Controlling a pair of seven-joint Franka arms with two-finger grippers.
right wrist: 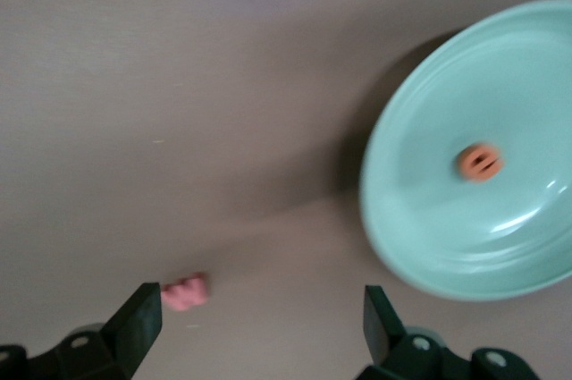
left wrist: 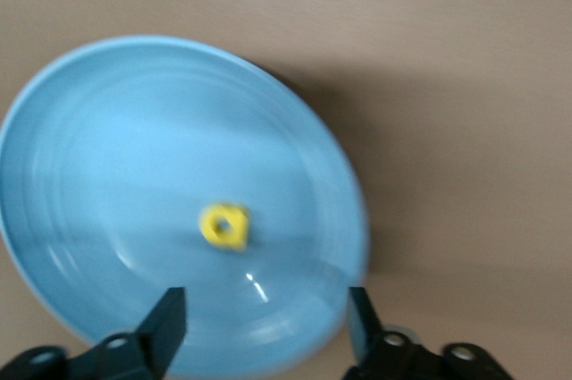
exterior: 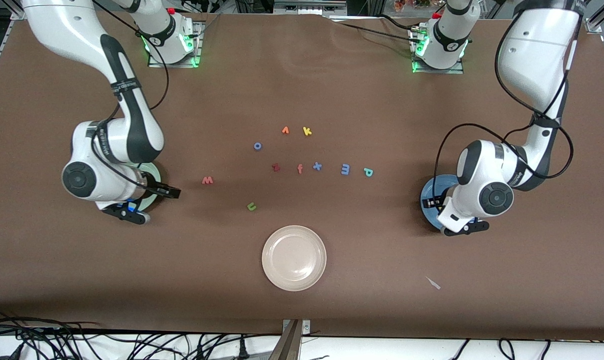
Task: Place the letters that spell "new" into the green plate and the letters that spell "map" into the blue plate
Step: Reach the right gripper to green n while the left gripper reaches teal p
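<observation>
The blue plate [exterior: 431, 191] [left wrist: 134, 147] lies at the left arm's end of the table with the yellow a [left wrist: 223, 225] in it. My left gripper [exterior: 444, 212] [left wrist: 265, 322] hangs open over this plate, holding nothing. At the right arm's end, the green plate [exterior: 155, 176] [right wrist: 429, 219] holds the orange e [right wrist: 480, 163]. My right gripper [exterior: 151, 200] [right wrist: 259, 322] is open and empty by that plate's edge. The pinkish w [exterior: 207, 180] [right wrist: 185, 292], olive n [exterior: 251, 206], blue m [exterior: 345, 169] and teal p [exterior: 368, 172] lie on the table.
A cream-white plate [exterior: 294, 258] sits nearer the front camera, mid-table. Other letters lie among the task's: dark red z [exterior: 276, 167], orange f [exterior: 299, 169], blue x [exterior: 317, 166], blue o [exterior: 257, 145], an orange v-like letter [exterior: 285, 130] and yellow k [exterior: 307, 131].
</observation>
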